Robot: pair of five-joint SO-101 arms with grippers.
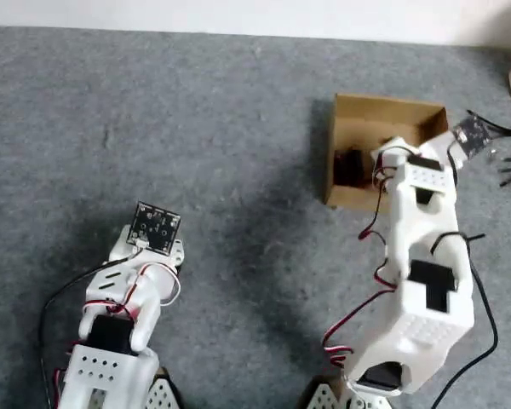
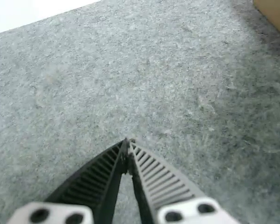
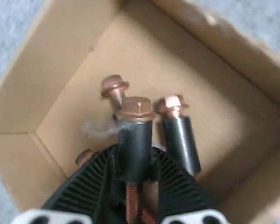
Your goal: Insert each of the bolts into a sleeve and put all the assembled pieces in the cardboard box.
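- high view: grey table (image 1: 196, 128); cardboard box (image 1: 383, 115) toward the far right; right arm (image 1: 422, 256) stretched over the box, wrist above its opening; left arm (image 1: 123, 315) at the near left, well apart from the box
- left wrist view: left gripper (image 2: 127, 156) over bare table, fingers (image 2: 158, 179) pressed together, nothing between them
- right wrist view: right gripper (image 3: 134, 163) over the box floor, fingers (image 3: 91, 179) pinching a black sleeve (image 3: 135, 140) with a copper bolt (image 3: 136, 108) through it, thread sticking out the other end; second assembled piece (image 3: 181, 137) just beside it in the box, another bolt head (image 3: 114, 87) behind
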